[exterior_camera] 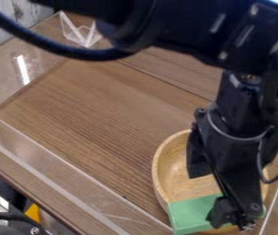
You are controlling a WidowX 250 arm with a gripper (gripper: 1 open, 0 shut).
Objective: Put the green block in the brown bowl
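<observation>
From my remote seat I see a wooden table (92, 110) filling most of the frame; a clear plastic wall (37, 161) runs along its left and lower edges. In the lower right sits the brown bowl (168, 165), round and shallow, partly hidden by the black arm. The gripper (227, 197) points straight down over the bowl's near side, its jaws spread wide and gripping nothing. The green block (193, 216) lies at the bottom edge, resting on the bowl's near rim, just beside the gripper's tip.
</observation>
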